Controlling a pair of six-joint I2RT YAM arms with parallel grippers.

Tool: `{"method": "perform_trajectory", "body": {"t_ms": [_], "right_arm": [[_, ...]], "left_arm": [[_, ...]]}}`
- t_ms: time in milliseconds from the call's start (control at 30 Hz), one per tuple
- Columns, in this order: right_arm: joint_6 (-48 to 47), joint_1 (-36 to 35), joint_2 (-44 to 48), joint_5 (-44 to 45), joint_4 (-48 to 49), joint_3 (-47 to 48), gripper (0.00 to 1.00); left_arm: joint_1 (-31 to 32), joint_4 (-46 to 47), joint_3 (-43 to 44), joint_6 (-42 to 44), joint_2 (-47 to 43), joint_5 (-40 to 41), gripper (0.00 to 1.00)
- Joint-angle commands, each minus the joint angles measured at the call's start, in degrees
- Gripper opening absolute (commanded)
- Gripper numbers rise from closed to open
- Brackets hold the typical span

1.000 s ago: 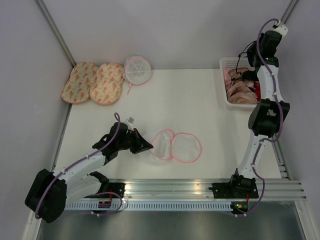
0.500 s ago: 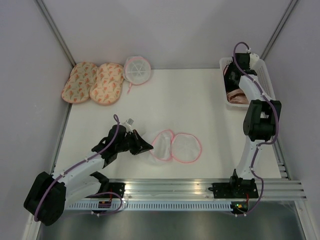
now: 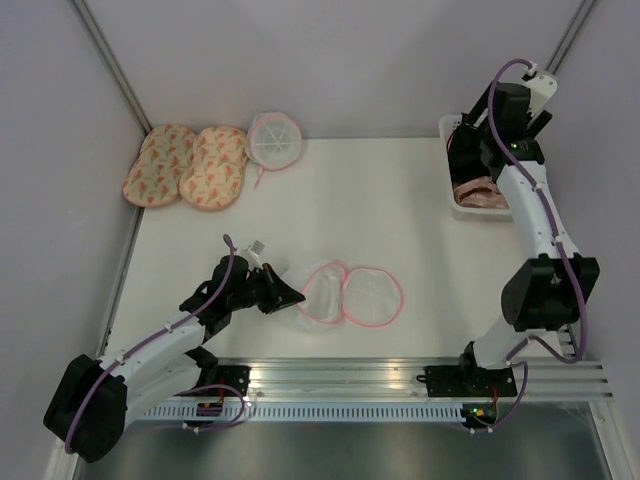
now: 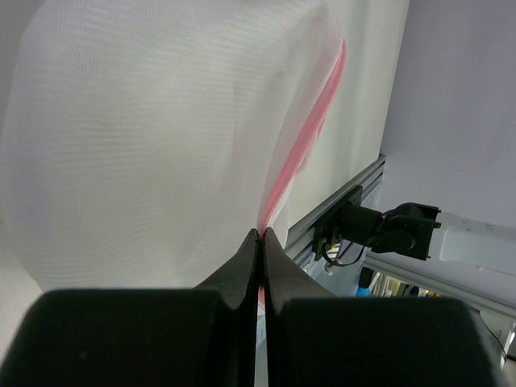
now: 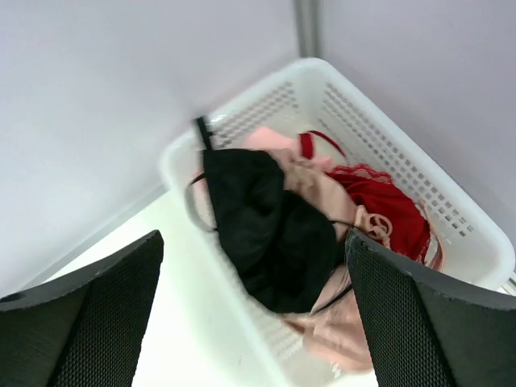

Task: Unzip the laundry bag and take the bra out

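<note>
The laundry bag [image 3: 348,295] lies unzipped near the table's front. Its two round mesh halves with pink edging are spread side by side. My left gripper [image 3: 292,296] is shut on the left half's pink edge [image 4: 300,145], with the white mesh [image 4: 153,137] stretched in front of it. The black bra [image 5: 270,230] lies in the white basket [image 5: 451,201] on top of other garments, along its left wall. My right gripper [image 5: 254,266] hangs above it, open and empty. In the top view the right gripper [image 3: 472,152] is over the basket [image 3: 452,205] at the back right.
Beige-pink garments [image 5: 355,339] and a red one [image 5: 387,201] fill the basket. Two patterned pads [image 3: 160,165] [image 3: 212,168] and a round ribbed pouch [image 3: 274,139] sit at the back left. A metal rail [image 3: 400,375] runs along the front edge.
The right arm dipped into the basket and rose again, and its jaws went from shut to wide open. The left gripper kept its grip and shifted slightly.
</note>
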State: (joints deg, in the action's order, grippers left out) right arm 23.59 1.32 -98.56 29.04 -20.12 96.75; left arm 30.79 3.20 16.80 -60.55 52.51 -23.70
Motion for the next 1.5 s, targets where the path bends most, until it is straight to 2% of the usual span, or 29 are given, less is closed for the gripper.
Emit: {"method": "perform_trajectory", "body": {"t_ms": [0,67,100,267,367,500,667,967,1200,1400,1467], "right_arm": [[-3.55,-7.02,10.04,-1.27,2.01,-6.73,0.98],[-3.47,-12.71,15.47,0.04,2.98,-12.35,0.98],[-2.86,-15.18,17.42,1.88,3.33,-18.03,0.98],[5.4,-29.76,28.75,5.24,2.63,-38.25,0.98],[9.36,-37.41,33.16,5.68,0.09,-46.09,0.98],[16.29,-47.53,36.86,9.19,-8.95,-50.43,0.98],[26.84,-58.6,37.83,12.62,-15.29,-53.15,0.98],[45.2,-65.04,36.07,14.64,-21.36,-60.0,0.98],[50.58,-68.56,32.13,15.61,-22.68,-61.94,0.98],[52.34,-70.14,27.82,15.52,-18.73,-63.79,0.98],[52.96,-70.23,26.76,15.96,-17.94,-64.23,0.95]], "left_arm": [[-0.02,2.16,-0.1,-1.41,-0.74,-0.82,0.02],[-0.02,2.59,-0.53,-1.41,-1.36,-0.21,0.02],[-0.02,2.86,-0.71,-1.5,-1.62,-0.12,0.02],[-0.02,4.62,-1.94,-1.85,-3.2,1.03,0.02],[-0.02,4.18,-1.59,-1.32,-3.38,0.94,0.02],[-0.02,4.27,-1.94,-0.88,-3.12,0.94,0.02],[-0.02,4.71,-2.3,-1.15,-3.29,0.68,0.02],[-0.02,2.95,-2.73,-1.14,-6.01,1.38,0.02],[-0.02,2.77,-2.91,-1.23,-6.11,1.29,0.02],[-0.02,2.51,-2.56,-1.32,-5.84,1.29,0.02],[-0.02,2.34,-2.56,-1.15,-6.02,1.29,0.02]]}}
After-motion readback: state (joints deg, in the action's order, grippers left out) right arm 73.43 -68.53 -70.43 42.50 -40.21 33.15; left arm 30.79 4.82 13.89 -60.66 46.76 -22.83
